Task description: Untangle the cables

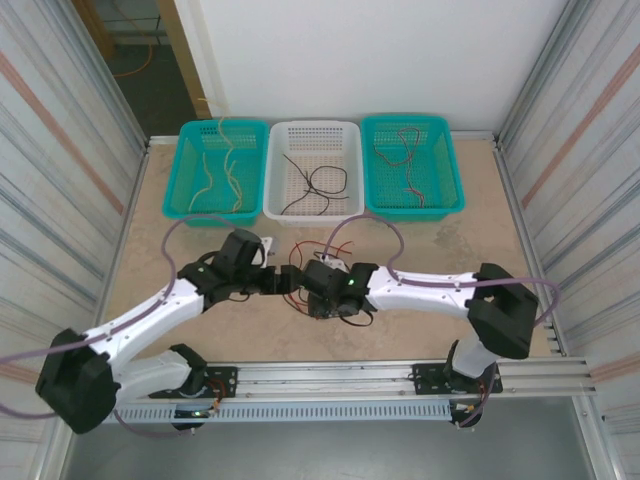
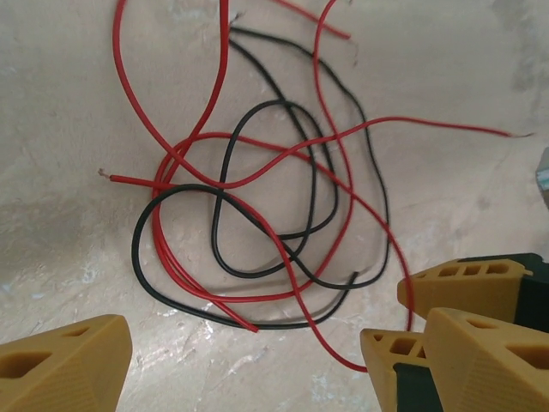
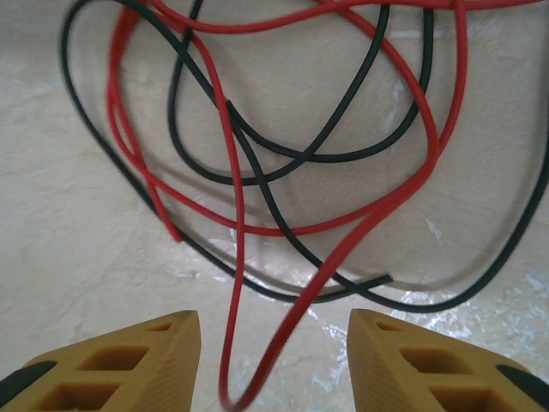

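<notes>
A tangle of red and black cables (image 2: 257, 206) lies on the beige table between the two grippers (image 1: 298, 260). In the left wrist view my left gripper (image 2: 274, 378) is open at the tangle's near edge, with no cable between its fingers. The right gripper's yellow fingers (image 2: 463, 281) poke in at the right of that view. My right gripper (image 3: 274, 352) is half open and closing. A loop of red cable (image 3: 236, 390) sits in the gap between its fingers (image 3: 120, 360), and neither finger touches it. Seen from above, left gripper (image 1: 283, 282) and right gripper (image 1: 312, 290) almost meet.
Three baskets stand at the back: a teal one (image 1: 225, 124) with yellow cables (image 1: 220, 170), a white one (image 1: 316, 125) with black cables (image 1: 315, 185), and a teal one (image 1: 410, 119) with red cables (image 1: 405, 160). Corrugated walls close both sides.
</notes>
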You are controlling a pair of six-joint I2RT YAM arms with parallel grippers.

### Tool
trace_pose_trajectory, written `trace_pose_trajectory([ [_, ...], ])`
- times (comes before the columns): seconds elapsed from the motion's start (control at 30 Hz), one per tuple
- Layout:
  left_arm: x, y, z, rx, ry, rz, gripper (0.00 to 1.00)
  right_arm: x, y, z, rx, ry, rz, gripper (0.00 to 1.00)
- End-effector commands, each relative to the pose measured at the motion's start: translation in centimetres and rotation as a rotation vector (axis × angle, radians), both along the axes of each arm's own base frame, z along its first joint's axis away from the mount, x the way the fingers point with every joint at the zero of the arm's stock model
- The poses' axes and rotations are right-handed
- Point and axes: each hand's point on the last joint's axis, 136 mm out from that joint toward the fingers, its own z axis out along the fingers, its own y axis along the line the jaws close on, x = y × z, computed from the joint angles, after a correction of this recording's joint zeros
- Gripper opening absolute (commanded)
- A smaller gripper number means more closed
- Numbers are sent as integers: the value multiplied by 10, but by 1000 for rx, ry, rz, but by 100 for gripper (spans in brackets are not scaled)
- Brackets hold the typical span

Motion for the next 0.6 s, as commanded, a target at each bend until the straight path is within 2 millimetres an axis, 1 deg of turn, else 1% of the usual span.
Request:
trace_pose_trajectory([
  [0.0, 10, -9, -8, 31, -14, 16, 89, 9, 5, 2, -5, -2, -29, 39],
  [0.03, 11, -12, -14, 41, 0, 10, 89, 11, 5, 2, -9, -8, -25, 35],
  [0.1, 12, -17, -24, 60, 23, 2, 88, 14, 8, 4, -9, -24, 4, 22],
  [0.13, 12, -19, -31, 74, 39, -1, 86, 15, 8, 10, -12, -42, 21, 15],
  [0.17, 12, -20, -36, 85, 51, -3, 86, 16, 9, 18, -6, -65, 38, 10],
  [0.23, 13, -20, -49, 103, 79, -2, 85, 17, 12, 43, 22, -135, 83, 2],
  [0.33, 13, -25, -62, 101, 113, -1, 84, 14, 18, 81, 86, -226, 160, 3],
  [0.4, 14, -30, -63, 88, 120, -6, 84, 11, 20, 97, 103, -260, 203, 3],
  [0.47, 17, -31, -64, 94, 120, -3, 84, 9, 18, 111, 93, -295, 239, 0],
  [0.57, 20, -32, -65, 101, 116, -3, 83, 5, 15, 144, 95, -376, 292, 0],
])
